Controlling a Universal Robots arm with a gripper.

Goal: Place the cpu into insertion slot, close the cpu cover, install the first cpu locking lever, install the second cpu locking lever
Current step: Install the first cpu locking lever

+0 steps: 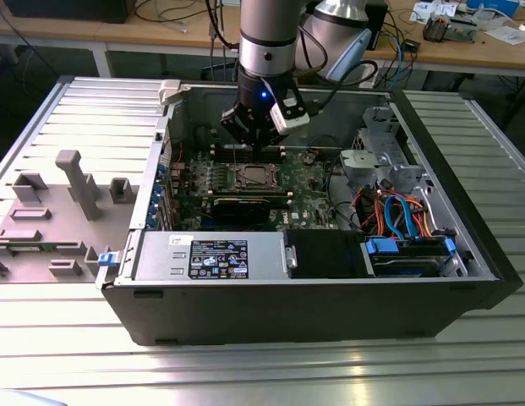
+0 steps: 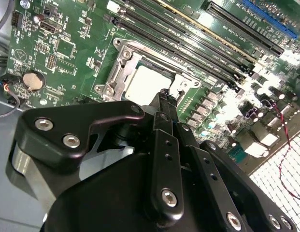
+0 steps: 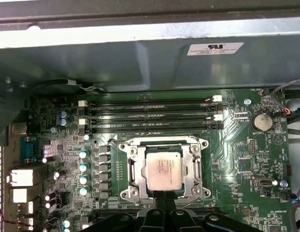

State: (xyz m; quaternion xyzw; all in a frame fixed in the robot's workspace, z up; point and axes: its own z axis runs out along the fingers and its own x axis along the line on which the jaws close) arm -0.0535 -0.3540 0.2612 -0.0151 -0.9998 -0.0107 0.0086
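Green board [image 3: 246,159] spreads below; the cpu [image 3: 163,169] lies flat in its slot [image 3: 133,169], edges square to the memory rows [image 3: 150,116]. My fingers [image 2: 164,99] hang closed beside it.

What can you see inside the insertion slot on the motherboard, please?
The cpu lies inside the insertion slot, its silver top showing through the cpu cover. The contacts beneath are hidden.

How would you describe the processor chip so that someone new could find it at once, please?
Look inside the open computer case at the green motherboard. Beside the row of long black memory slots sits a square silvery metal frame, just beyond the gripper. The cpu is the flat, dull silver square lying in that frame, the only plain metal plate among small components.
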